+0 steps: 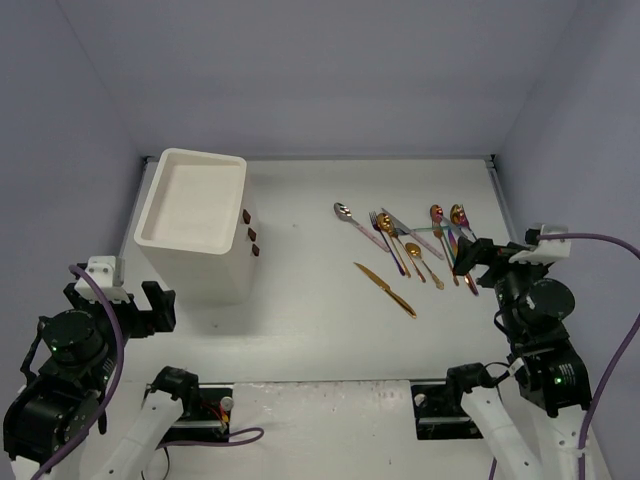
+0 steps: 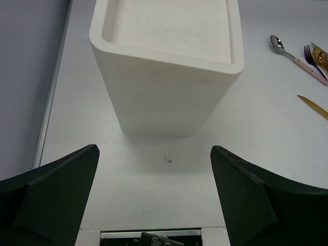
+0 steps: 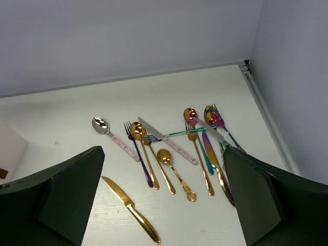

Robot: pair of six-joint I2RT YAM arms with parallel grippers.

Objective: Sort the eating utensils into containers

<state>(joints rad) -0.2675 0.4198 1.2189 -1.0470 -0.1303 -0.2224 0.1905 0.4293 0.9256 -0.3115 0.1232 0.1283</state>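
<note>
The eating utensils (image 1: 410, 245) lie in a loose bunch on the table (image 1: 320, 340), well apart from the white drawer unit (image 1: 195, 225). They are on the side toward which its three small brown handles (image 1: 250, 232) face. Most pieces lie nearly parallel, and some cross each other: a silver knife (image 3: 154, 134) rests over the necks of a gold spoon and a fork. Two pieces lie a little separate, at the edge of the bunch nearer to the unit: a silver spoon (image 1: 348, 215) and a gold knife (image 1: 385, 289). The gold knife touches nothing, so I judge it is the simplest one to lift first.

The unit stands upright and its drawers all look pushed in, so no drawer is ready to receive anything yet. I think one drawer must be pulled out before any sorting into the drawers can begin, and the handles are small, so this needs an exact grip.

The right gripper (image 3: 164, 195) hangs over the edge of the bunch farthest from the unit. Its jaws are wide apart and hold nothing, and it seems placed there for picking. The left gripper (image 2: 155, 174) hovers near the unit's front wall, also spread wide with nothing between its jaws. It is probably there because this arm is the one close enough to manage the unit.
</note>
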